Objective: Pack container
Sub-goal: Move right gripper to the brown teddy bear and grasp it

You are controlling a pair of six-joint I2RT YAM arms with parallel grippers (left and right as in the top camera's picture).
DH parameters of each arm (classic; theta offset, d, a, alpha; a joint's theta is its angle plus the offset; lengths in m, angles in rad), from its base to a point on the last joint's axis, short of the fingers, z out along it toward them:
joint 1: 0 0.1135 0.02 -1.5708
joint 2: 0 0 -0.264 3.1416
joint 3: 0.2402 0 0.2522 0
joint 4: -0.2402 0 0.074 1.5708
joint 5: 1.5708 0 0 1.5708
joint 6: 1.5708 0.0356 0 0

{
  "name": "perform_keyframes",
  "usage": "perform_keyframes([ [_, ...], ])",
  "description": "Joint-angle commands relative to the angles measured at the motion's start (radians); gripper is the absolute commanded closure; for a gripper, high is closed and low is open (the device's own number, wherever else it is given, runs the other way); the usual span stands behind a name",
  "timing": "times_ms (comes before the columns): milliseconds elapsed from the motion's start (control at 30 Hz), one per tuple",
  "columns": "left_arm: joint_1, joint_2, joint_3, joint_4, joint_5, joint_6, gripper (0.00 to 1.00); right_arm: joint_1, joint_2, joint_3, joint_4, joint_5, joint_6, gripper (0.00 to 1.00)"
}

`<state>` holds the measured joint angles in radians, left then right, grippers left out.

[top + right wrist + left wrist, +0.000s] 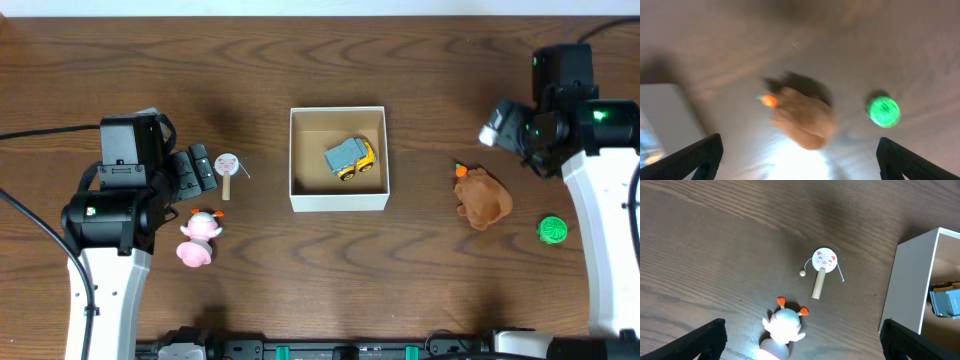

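My left end effector (pixel 802 330) hangs spread wide above the pink toy (pixel 783 329); my right end effector (pixel 799 147) likewise above the brown plush (pixel 802 120).

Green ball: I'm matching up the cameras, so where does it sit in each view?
Overhead: the green ball is at lower right, just right of the brown plush.
Left wrist: not in it.
Right wrist: right of centre, blurred.
Shared landmark: the brown plush, left of the ball in both.
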<state>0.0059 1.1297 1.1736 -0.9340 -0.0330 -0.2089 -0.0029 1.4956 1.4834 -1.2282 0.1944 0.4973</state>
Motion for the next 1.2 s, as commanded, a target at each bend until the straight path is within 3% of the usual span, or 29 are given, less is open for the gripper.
perform_keyframes([
  [0, 0.006, -0.002, 0.019, 0.0, -0.005, 0.01, 0.02, -0.04, 0.032, -0.105, 0.019, -0.013, -0.061, 0.01],
  [267, 0.006, -0.002, 0.019, 0.0, -0.004, 0.009, 0.02, -0.05, 0.042, -0.385, 0.24, -0.121, -0.306, 0.01],
  [700, 0.006, -0.002, 0.019, 0.001, -0.004, 0.009, 0.02, -0.05, 0.042, -0.57, 0.483, -0.121, -0.323, 0.04],
  [800, 0.006, -0.002, 0.019, 0.001, -0.004, 0.009, 0.02, -0.049, 0.042, -0.581, 0.501, -0.121, -0.318, 0.24],
  [1000, 0.006, -0.002, 0.019, 0.001, -0.004, 0.009, 0.02, -0.048, 0.042, -0.581, 0.511, -0.125, -0.292, 0.96],
  [1167, 0.006, -0.002, 0.019, 0.001, -0.004, 0.009, 0.02, -0.048, 0.04, -0.574, 0.51, -0.158, -0.285, 0.99],
])
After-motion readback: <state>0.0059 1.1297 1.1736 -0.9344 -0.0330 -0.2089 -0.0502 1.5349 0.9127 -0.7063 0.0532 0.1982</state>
